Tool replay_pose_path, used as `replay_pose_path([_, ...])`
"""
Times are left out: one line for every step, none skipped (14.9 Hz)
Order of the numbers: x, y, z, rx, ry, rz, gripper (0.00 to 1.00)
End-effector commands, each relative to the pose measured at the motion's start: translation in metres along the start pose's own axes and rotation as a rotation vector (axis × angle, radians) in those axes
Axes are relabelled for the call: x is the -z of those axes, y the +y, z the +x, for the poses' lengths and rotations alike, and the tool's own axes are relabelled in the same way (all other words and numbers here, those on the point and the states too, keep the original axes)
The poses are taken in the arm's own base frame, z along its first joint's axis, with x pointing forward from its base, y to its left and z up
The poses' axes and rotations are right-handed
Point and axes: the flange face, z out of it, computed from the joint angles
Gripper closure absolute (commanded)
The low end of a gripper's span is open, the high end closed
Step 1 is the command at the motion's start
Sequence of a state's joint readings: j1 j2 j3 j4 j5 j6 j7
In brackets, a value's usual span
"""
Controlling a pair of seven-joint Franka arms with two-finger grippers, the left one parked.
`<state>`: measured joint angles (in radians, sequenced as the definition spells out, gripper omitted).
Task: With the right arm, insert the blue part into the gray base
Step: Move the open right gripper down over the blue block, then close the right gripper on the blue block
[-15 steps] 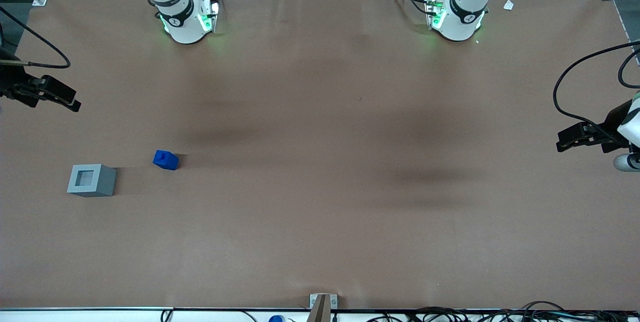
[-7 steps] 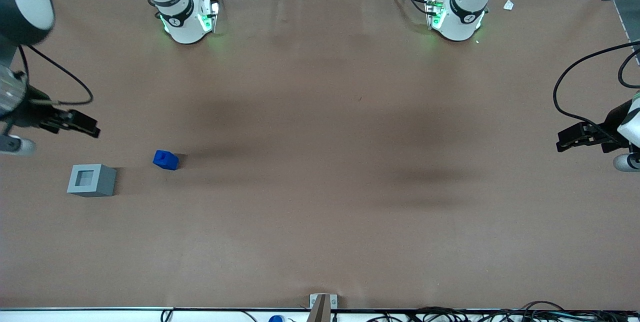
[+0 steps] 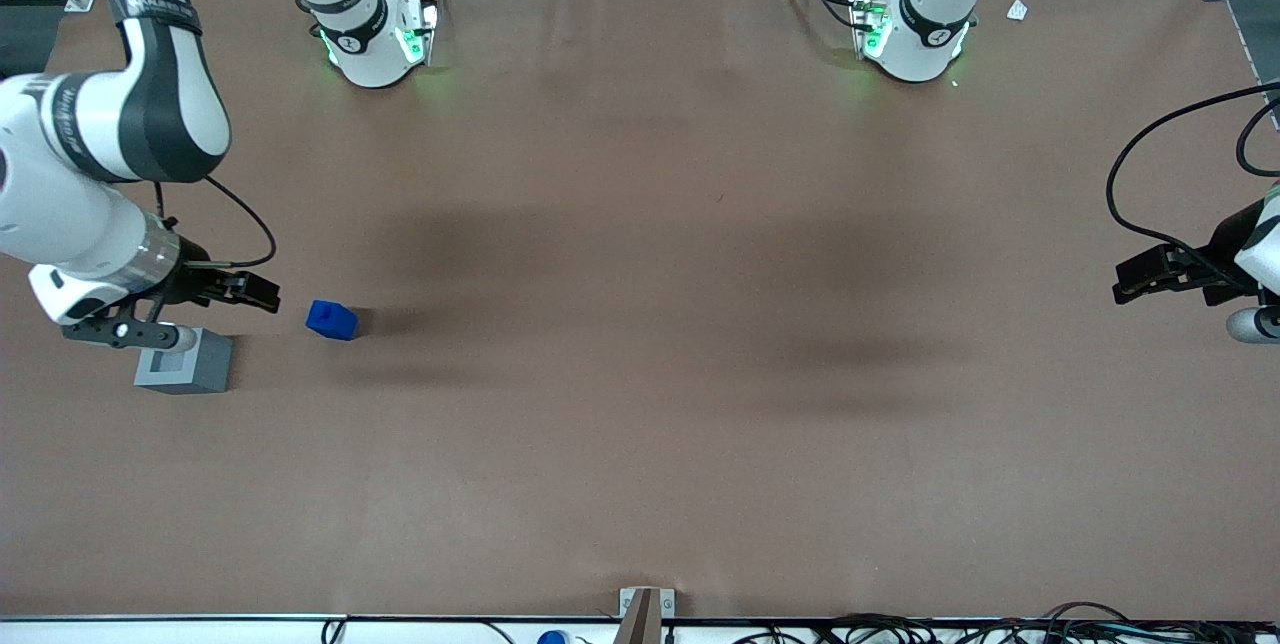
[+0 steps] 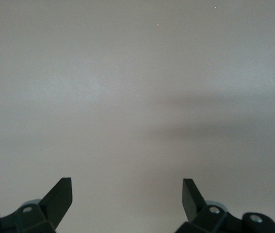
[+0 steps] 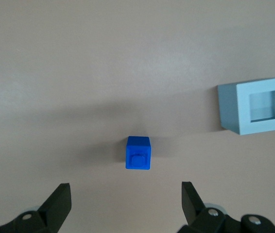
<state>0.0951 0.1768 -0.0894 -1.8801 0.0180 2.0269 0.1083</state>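
We find the task barely begun. The blue part (image 3: 331, 320) lies on the brown counter (image 3: 640, 424), ungrasped, well apart from the gray base (image 3: 190, 372), whose socket is empty in the wrist view (image 5: 264, 106). The right arm (image 3: 100, 144) holds its pincer (image 3: 262, 295) high above the part and the counter; the fingers (image 5: 60, 201) are spread and pinch nothing. Grasping, carrying and inserting all remain. In the front view the wrist covers part of the base's top, hiding the socket there.
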Motion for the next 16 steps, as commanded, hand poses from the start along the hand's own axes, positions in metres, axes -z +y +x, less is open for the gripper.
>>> replay_pose_path([-0.03, 0.004, -0.021, -0.031, 0.007, 0.025, 0.0])
replay_pose_path([-0.046, 0.007, -0.025, -0.045, 0.017, 0.036, 0.0])
replay_pose_path([-0.06, 0.012, -0.029, -0.054, 0.033, 0.038, 0.0])
replay_pose_path([-0.075, 0.013, -0.033, -0.056, 0.051, 0.037, 0.0])
replay_pose_path([-0.093, 0.014, -0.036, -0.058, 0.062, 0.035, 0.0])
replay_pose_path([-0.106, 0.014, -0.036, -0.059, 0.062, 0.032, 0.0])
replay_pose_path([-0.121, 0.014, -0.035, -0.061, 0.046, 0.027, 0.0])
replay_pose_path([-0.132, 0.014, -0.033, -0.063, 0.043, 0.024, 0.01])
replay_pose_path([-0.141, 0.014, -0.031, -0.066, 0.047, 0.024, 0.02])
replay_pose_path([-0.153, 0.014, -0.031, -0.066, 0.032, 0.019, 0.02])
replay_pose_path([-0.164, 0.014, -0.03, -0.068, 0.023, 0.018, 0.04])
replay_pose_path([-0.169, 0.014, -0.029, -0.078, 0.026, 0.024, 0.06])
replay_pose_path([-0.175, 0.015, -0.029, -0.083, 0.018, 0.026, 0.08])
replay_pose_path([-0.178, 0.014, -0.03, -0.08, 0.012, 0.024, 0.09])
replay_pose_path([-0.181, 0.011, -0.031, -0.076, 0.007, 0.023, 0.1])
replay_pose_path([-0.182, 0.011, -0.031, -0.076, 0.004, 0.023, 0.13])
